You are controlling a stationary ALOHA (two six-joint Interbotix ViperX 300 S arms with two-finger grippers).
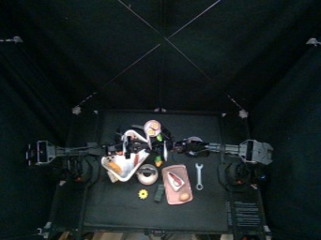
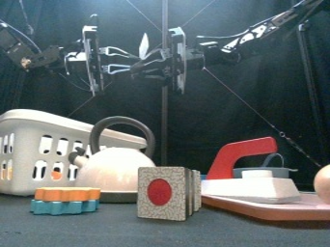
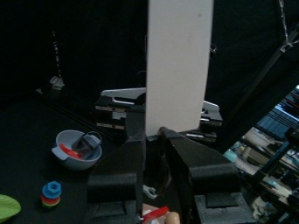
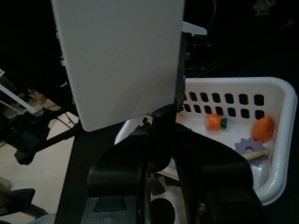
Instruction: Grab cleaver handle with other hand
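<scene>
Two grippers meet high above the table at the centre of the front view, and between them we find the broad, flat, whitish cleaver blade edge-on, its tip toward 12 o'clock. The left gripper stands at 9 o'clock of the blade, the right gripper at 3 o'clock. In the left wrist view the left gripper has its black jaws on the dark handle, just below the blade. In the right wrist view the right gripper likewise has its jaws narrowed around the handle near the blade's bottom corner. We can make out little of the cleaver handle itself; the jaws cover that end. Below stand a white slotted plastic basket and a white kettle.
</scene>
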